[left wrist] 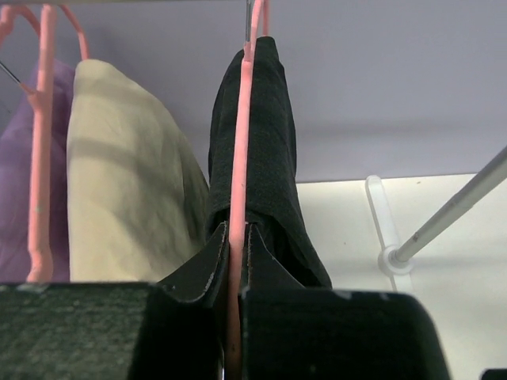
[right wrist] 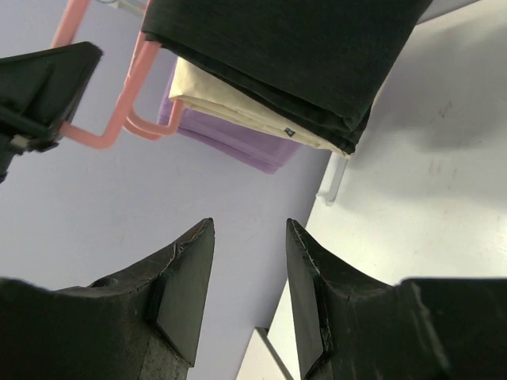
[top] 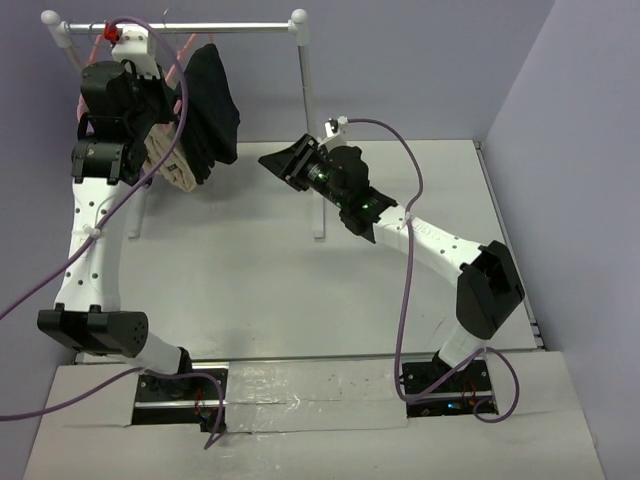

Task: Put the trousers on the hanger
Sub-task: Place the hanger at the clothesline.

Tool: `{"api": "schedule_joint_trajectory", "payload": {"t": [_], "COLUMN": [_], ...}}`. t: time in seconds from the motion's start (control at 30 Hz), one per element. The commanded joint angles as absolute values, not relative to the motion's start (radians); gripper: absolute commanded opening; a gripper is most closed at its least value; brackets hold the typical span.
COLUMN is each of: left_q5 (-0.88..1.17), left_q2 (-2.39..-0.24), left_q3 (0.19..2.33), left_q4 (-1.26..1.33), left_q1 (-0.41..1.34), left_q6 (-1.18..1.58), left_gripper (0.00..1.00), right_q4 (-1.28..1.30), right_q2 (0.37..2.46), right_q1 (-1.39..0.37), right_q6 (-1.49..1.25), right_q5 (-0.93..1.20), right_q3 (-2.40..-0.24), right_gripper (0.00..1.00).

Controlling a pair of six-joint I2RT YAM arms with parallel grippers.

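The black trousers [top: 213, 105] hang folded over the thin pink hanger [left wrist: 240, 158], which is up at the rail. In the left wrist view the trousers [left wrist: 273, 142] drape down the hanger's right side. My left gripper [left wrist: 236, 226] is shut on the hanger's pink bar, with dark cloth just behind its tips. My right gripper [top: 275, 160] hovers to the right of the trousers, apart from them. It is open and empty [right wrist: 249, 222], looking up at the trousers [right wrist: 293, 55] and the hanger [right wrist: 131, 79].
A beige garment [left wrist: 127, 174] and a purple garment [left wrist: 12, 174] hang on other pink hangers to the left of the trousers. The white rack's rail [top: 230, 28] and right upright [top: 308, 120] stand between the arms. Purple walls close in at the back and right.
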State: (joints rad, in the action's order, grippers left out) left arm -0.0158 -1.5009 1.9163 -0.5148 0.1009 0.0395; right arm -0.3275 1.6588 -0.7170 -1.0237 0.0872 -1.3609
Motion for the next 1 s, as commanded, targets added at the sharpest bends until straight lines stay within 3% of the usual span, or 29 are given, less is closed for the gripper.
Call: {"api": "schedule_joint_trajectory", "payload": {"t": [0.0,0.5,0.53,0.57,0.73,0.77,0.83,0.93,0.97], "left_q5": [-0.043,-0.015,-0.017,-0.018,-0.012,-0.012,-0.008,0.008,0.009], "left_q2": [-1.485,-1.447,-1.442,-1.440,-1.433,-1.428,-1.416,-1.388,-1.378], "left_q3": [1.985,1.793,1.777,1.769,1.744,1.741,1.732,1.718,1.710], "left_q4": [-0.295,-0.241,-0.236,-0.232,-0.238,-0.241,-0.244,-0.282,-0.296], "left_q1": [0.095,0.095,0.095,0.095,0.095,0.095,0.095,0.095,0.095], "left_q6": [0.026,0.023,0.025,0.025,0.025,0.028,0.032,0.032,0.031], "left_gripper": [0.00,0.03,0.08,0.20,0.40,0.50,0.60,0.83,0.99], "right_q4": [-0.374,-0.379,-0.379,-0.380,-0.362,-0.354,-0.300,-0.198,-0.169], "right_q2": [1.572,1.529,1.526,1.523,1.506,1.503,1.496,1.474,1.467], "right_q1": [-0.701,-0.684,-0.683,-0.683,-0.669,-0.666,-0.654,-0.637,-0.629], "right_q6": [-1.002,-0.997,-0.999,-0.999,-0.989,-0.985,-0.957,-0.869,-0.842], "right_q5": [0.055,0.069,0.069,0.071,0.086,0.093,0.112,0.112,0.113], "right_q3": [-1.336,-1.273,-1.266,-1.262,-1.249,-1.247,-1.253,-1.253,-1.250], "right_gripper": [0.49,0.48,0.48,0.49,0.49,0.49,0.50,0.53,0.54]}}
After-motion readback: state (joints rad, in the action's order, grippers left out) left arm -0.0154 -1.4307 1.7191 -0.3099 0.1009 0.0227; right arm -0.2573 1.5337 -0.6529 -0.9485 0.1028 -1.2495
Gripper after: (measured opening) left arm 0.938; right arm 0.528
